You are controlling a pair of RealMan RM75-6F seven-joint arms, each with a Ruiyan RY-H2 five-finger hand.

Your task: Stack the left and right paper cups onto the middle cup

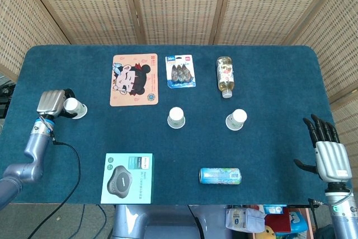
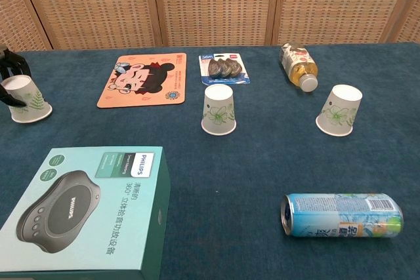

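Fingers of our left hand wrap the left paper cup, which stands upside down near the table's left edge, touching our palm. We see the middle cup and the right cup inverted and well apart at mid-table. Our right hand hovers above the table near the right edge, fingers spread, holding nothing. Near the front lie a can and a speaker box.

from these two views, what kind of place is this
Probably a lab or demo setup for robot handling, not a home: a blue-covered table before woven folding screens, with a boxed Philips speaker and unrelated props laid out.
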